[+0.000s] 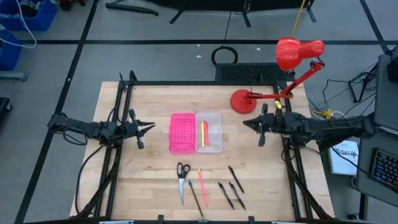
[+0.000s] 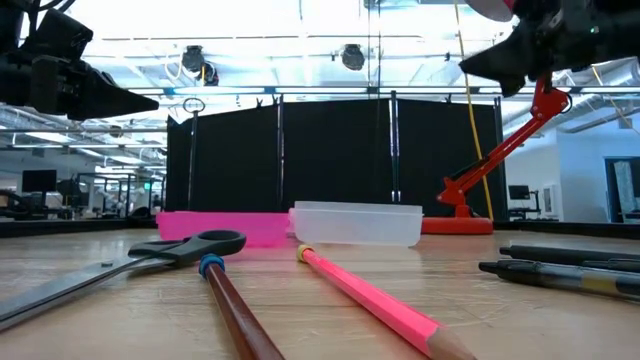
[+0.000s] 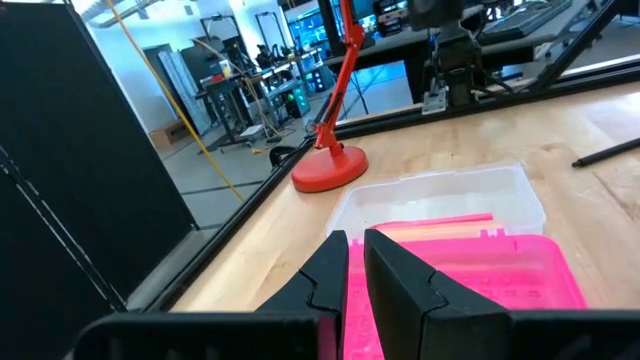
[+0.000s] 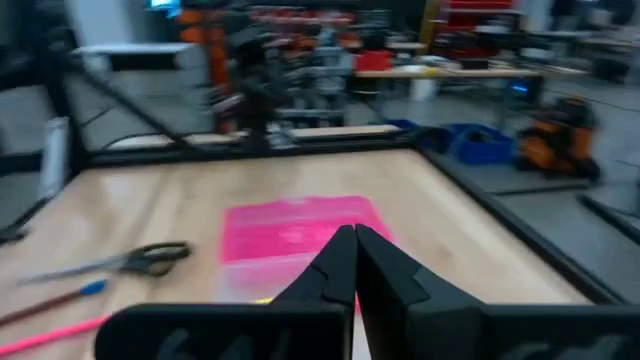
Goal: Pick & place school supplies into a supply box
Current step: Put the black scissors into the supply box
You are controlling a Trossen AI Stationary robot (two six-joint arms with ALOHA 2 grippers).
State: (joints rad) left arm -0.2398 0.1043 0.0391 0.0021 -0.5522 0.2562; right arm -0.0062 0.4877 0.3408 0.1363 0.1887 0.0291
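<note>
The clear supply box (image 1: 209, 132) lies at the table's middle, joined to its pink perforated half (image 1: 181, 132). A yellow pencil (image 1: 203, 134) and a pink one (image 3: 440, 222) lie inside it. Near the front edge lie black-handled scissors (image 1: 182, 179), a blue-tipped pencil (image 1: 195, 196), a pink pencil (image 1: 202, 182) and three black pens (image 1: 231, 188). My left gripper (image 1: 151, 127) hovers slightly open and empty left of the pink half. My right gripper (image 1: 246, 123) hovers shut and empty right of the box.
A red desk lamp (image 1: 244, 101) stands on its round base at the far right, its arm reaching past the right gripper. A black frame (image 1: 186, 83) borders the table. Bare wood lies between the box and the row of supplies.
</note>
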